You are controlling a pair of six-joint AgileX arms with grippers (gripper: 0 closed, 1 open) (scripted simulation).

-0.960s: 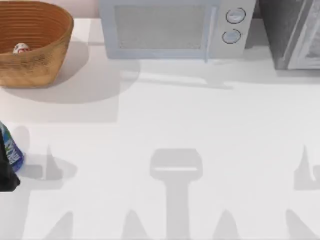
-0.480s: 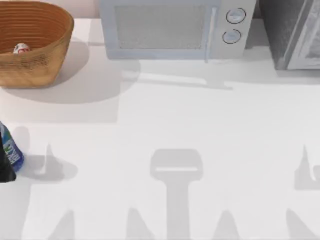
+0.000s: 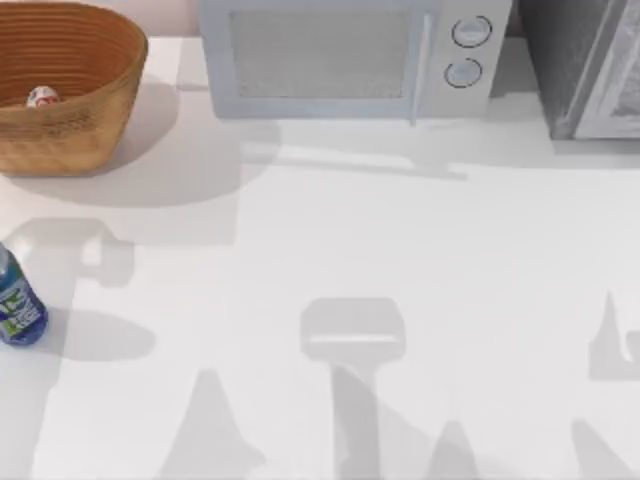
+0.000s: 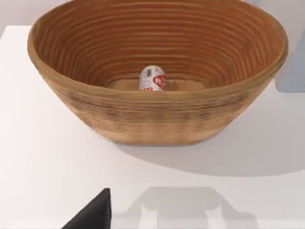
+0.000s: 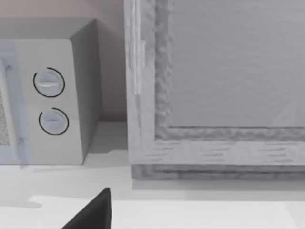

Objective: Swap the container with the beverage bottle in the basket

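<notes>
The orange-brown wicker basket (image 3: 118, 92) stands at the table's back left, and the white-and-red container (image 3: 42, 97) lies inside it. In the left wrist view the basket (image 4: 157, 119) is straight ahead, with the container (image 4: 153, 78) on its floor. The blue-labelled beverage bottle (image 3: 18, 305) stands upright on the table at the left edge, in front of the basket, with nothing touching it. A dark part of my left gripper (image 4: 93, 215) shows in its wrist view, well short of the basket. A dark part of my right gripper (image 5: 93, 212) shows in the right wrist view.
A pale blue microwave (image 3: 340, 55) stands at the back centre, and its two dials show in the right wrist view (image 5: 47, 95). A grey cabinet (image 3: 590, 65) stands at the back right, close ahead of the right wrist camera (image 5: 214, 86). Arm shadows fall across the white tabletop (image 3: 350, 250).
The dark left gripper that was against the bottle at the left edge has left the top view. The bottle now stands alone. The arm's shadow has shifted over the table.
</notes>
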